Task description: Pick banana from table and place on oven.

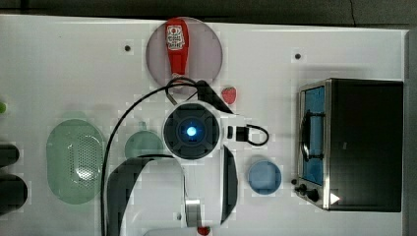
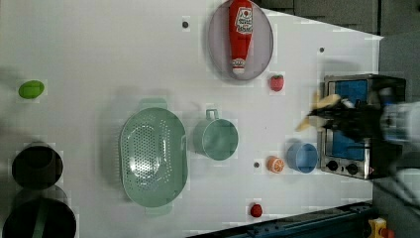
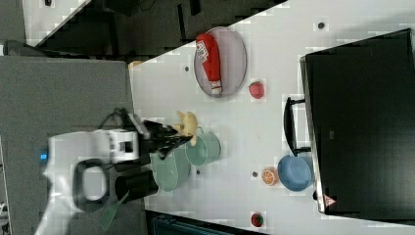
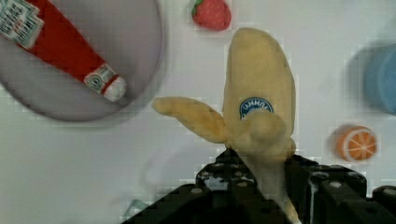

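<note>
Pick done: gripper point(image 4: 261, 186) is clamped on the banana point(image 4: 259, 102) and holds it in the air above the white counter point(image 2: 99, 49), mid-right of the left view; carrying over and placing on the toaster oven's point(image 3: 362, 122) black top remains.

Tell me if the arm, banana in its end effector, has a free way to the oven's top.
Probably yes. The end effector holds the banana lifted off the table. The oven's black top looks bare and flat, and the blue bowl and orange slice sit low, so nothing seems to block it.
</note>
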Robot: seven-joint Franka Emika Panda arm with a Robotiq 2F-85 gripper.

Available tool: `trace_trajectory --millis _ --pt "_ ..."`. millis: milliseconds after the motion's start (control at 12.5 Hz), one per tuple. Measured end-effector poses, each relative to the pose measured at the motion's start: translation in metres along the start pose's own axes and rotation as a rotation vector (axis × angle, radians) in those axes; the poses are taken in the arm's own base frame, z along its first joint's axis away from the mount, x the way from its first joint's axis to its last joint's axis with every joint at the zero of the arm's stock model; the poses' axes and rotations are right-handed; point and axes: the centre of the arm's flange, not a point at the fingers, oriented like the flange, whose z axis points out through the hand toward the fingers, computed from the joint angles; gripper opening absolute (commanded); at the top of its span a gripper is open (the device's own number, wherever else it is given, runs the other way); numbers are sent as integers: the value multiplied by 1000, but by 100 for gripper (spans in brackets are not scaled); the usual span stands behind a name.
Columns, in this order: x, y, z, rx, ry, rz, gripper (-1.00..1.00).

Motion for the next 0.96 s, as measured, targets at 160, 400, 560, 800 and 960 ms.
trace_trajectory --millis 160,400,560,800,960 --pt "10 9 -62 -20 14 14 -50" --pt "21 43 -130 -49 -7 72 -50" --pt "48 51 -164 14 12 113 -50" --pt "97 81 -177 29 10 78 -50" --pt "140 114 -154 1 -26 39 -50"
